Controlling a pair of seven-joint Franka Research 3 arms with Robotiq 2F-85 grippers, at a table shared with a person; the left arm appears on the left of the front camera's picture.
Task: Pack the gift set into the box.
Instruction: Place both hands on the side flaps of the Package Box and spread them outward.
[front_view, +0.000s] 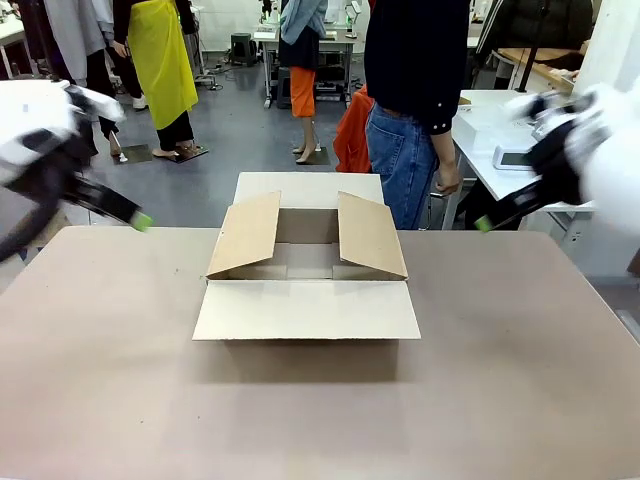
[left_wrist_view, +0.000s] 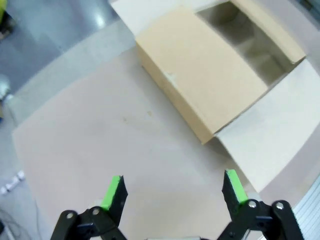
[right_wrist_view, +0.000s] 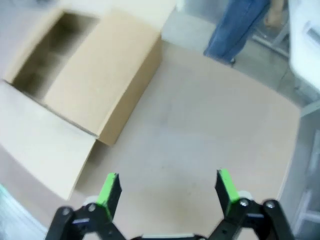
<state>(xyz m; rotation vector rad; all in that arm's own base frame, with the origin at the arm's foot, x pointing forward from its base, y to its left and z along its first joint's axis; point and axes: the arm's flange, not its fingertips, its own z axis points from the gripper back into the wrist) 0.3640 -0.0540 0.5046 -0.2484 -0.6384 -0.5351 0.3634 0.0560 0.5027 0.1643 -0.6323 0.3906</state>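
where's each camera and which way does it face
front: fixed on the robot's side, facing across the table and box at the person; left arm and right arm at the edges.
left wrist: on the left arm, looking down the open left fingers at table and box.
right wrist: on the right arm, down the open right fingers at box and person's jeans.
all three share the box.
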